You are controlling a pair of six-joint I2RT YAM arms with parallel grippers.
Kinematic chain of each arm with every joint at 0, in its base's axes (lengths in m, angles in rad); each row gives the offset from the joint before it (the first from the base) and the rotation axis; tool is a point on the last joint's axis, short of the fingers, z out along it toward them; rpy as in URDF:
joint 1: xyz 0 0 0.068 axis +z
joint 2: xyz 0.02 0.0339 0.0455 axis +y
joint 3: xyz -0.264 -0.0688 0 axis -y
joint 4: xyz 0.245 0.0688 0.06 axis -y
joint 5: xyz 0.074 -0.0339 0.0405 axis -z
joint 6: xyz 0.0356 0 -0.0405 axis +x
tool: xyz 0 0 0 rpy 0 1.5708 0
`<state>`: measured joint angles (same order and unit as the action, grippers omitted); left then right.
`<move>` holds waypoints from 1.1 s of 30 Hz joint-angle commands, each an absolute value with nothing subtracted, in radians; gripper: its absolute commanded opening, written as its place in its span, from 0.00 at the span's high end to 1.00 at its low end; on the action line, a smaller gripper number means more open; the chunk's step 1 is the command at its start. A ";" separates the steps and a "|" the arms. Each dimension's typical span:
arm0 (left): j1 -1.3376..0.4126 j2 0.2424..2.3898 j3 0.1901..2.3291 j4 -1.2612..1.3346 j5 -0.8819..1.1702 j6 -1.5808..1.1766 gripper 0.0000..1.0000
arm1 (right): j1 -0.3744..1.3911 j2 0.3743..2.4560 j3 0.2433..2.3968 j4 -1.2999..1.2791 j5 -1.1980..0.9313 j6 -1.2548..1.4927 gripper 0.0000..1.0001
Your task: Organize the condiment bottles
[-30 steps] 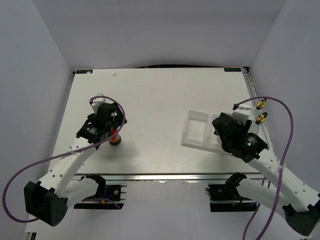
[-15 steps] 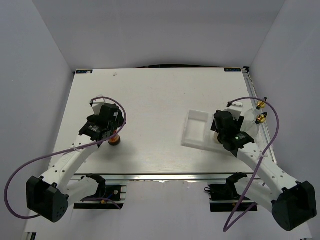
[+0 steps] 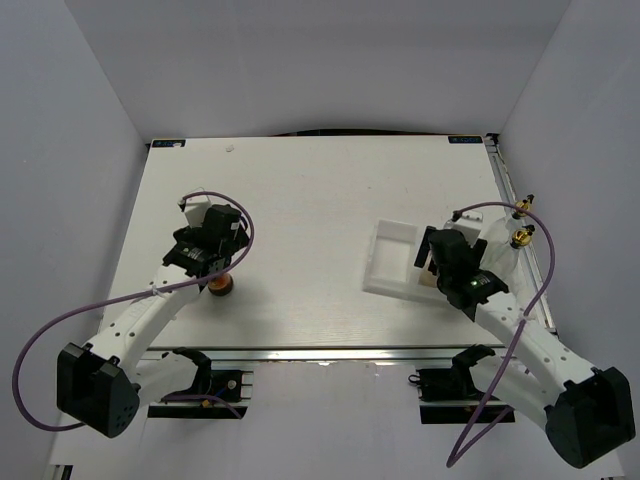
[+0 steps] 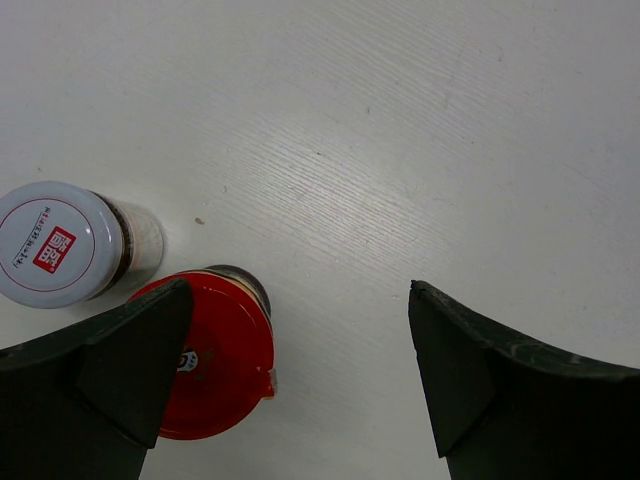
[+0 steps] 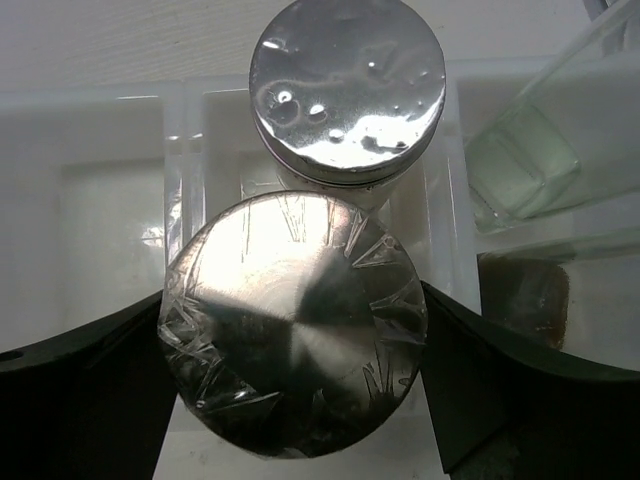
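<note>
In the right wrist view a silver-lidded shaker (image 5: 295, 325) stands in the white tray (image 5: 110, 210), with a second one (image 5: 347, 90) just behind it. My right gripper (image 5: 293, 340) is open, its fingers close on either side of the near lid. Two clear glass bottles (image 5: 525, 160) stand at the tray's right end, their gold stoppers (image 3: 521, 207) visible from above. On the left, a red-lidded jar (image 4: 215, 355) and a small grey-lidded jar (image 4: 55, 243) stand on the table. My left gripper (image 4: 300, 375) hangs open over them, its left finger (image 4: 110, 380) overlapping the red lid.
The tray (image 3: 392, 258) lies at the right of the table, near the right edge (image 3: 510, 200). Purple cables (image 3: 60, 330) loop off both arms. My right gripper (image 3: 437, 265) covers the tray's middle compartments from above.
My right arm lowered over the tray and its jaws widened around the shaker. My left gripper shifted slightly above the red-lidded jar.
</note>
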<state>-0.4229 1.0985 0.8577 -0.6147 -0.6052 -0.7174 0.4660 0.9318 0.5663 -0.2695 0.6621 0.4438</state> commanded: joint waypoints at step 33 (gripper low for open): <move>-0.422 1.097 0.871 -0.825 -0.644 -0.841 0.02 | 0.466 0.663 0.614 -0.189 0.214 0.244 0.10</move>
